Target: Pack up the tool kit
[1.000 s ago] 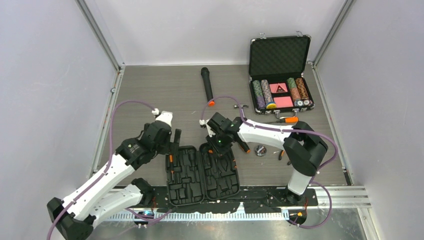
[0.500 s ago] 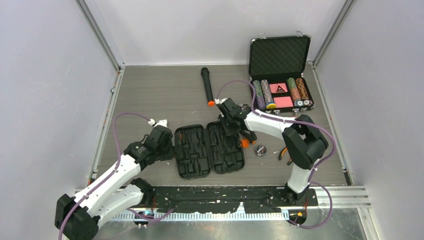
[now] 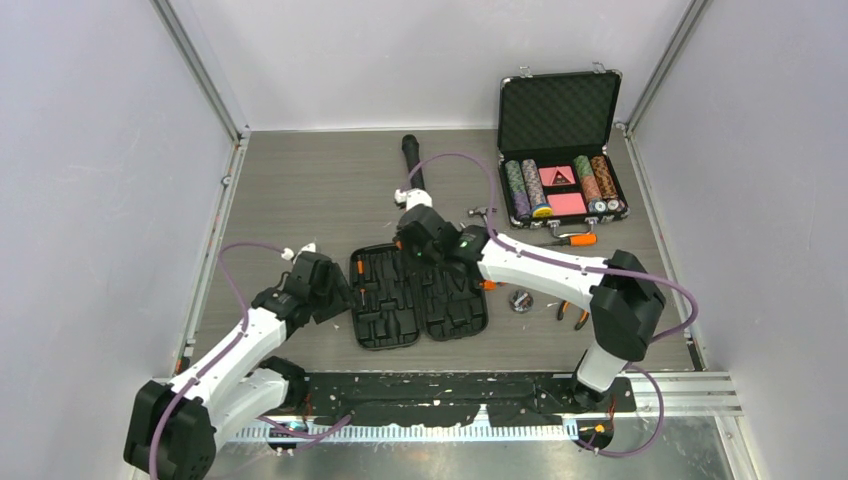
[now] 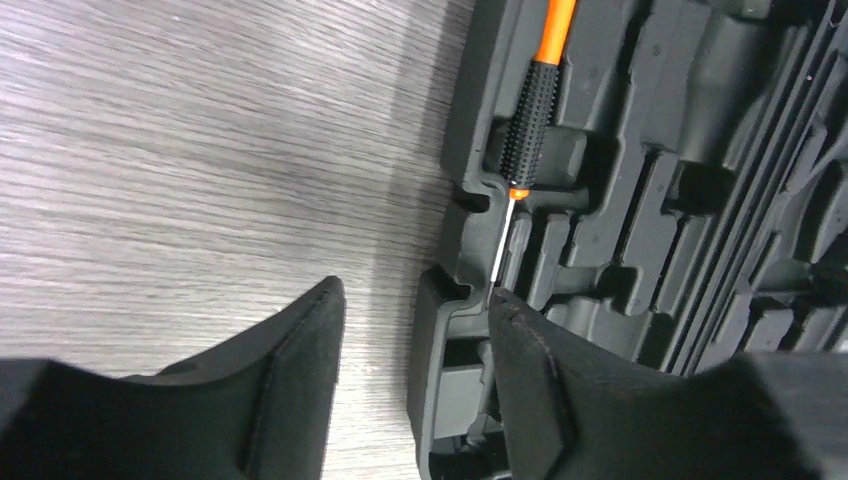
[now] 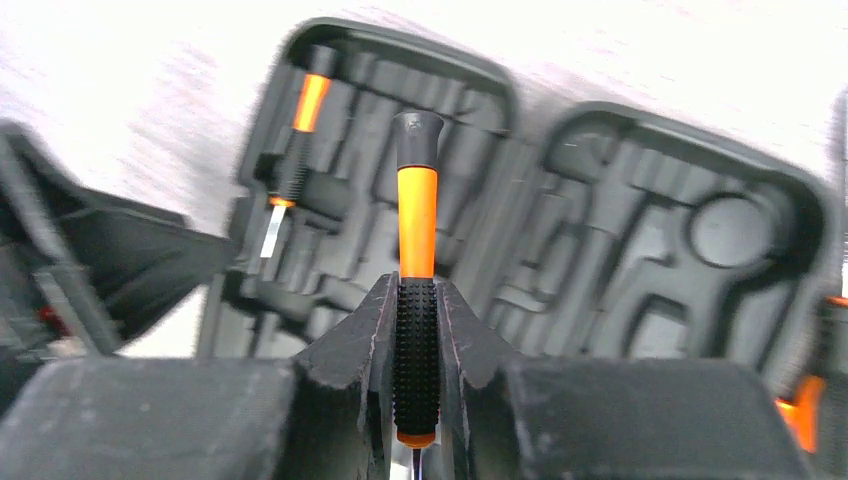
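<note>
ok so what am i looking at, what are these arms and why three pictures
Two white robot arms stand at the near edge of a table. The wide picture comes from a camera above and behind them; the two close-ups come from cameras on their wrists. On the table lie an open black tool kit, a microphone and an open case of poker chips. The right gripper is clamped on an orange-black screwdriver by the kit's far edge. The left gripper holds nothing: its jaws stand open astride the kit's left rim. One small screwdriver already sits in its slot.
</note>
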Action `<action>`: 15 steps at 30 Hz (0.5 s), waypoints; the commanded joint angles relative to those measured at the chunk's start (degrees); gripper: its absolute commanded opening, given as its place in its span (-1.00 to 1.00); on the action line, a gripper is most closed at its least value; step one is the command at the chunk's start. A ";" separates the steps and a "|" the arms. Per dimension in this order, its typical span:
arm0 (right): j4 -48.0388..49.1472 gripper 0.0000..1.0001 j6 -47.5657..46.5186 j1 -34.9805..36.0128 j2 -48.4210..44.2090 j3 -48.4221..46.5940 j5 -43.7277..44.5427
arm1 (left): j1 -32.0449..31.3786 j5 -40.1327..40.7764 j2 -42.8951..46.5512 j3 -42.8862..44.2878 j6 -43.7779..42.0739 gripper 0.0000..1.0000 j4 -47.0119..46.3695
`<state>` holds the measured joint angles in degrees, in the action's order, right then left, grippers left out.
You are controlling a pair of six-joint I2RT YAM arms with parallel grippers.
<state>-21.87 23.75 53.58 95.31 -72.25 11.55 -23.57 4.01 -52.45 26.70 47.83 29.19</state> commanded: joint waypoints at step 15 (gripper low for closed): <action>8.80 -0.82 22.06 8.94 11.21 -5.46 7.64 | 1.14 -16.84 6.30 -10.71 6.60 -0.35 -13.52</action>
<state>-16.71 41.34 61.76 106.80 -76.34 15.40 -22.57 -8.47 -49.30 17.34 52.56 19.51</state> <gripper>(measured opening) 0.211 0.340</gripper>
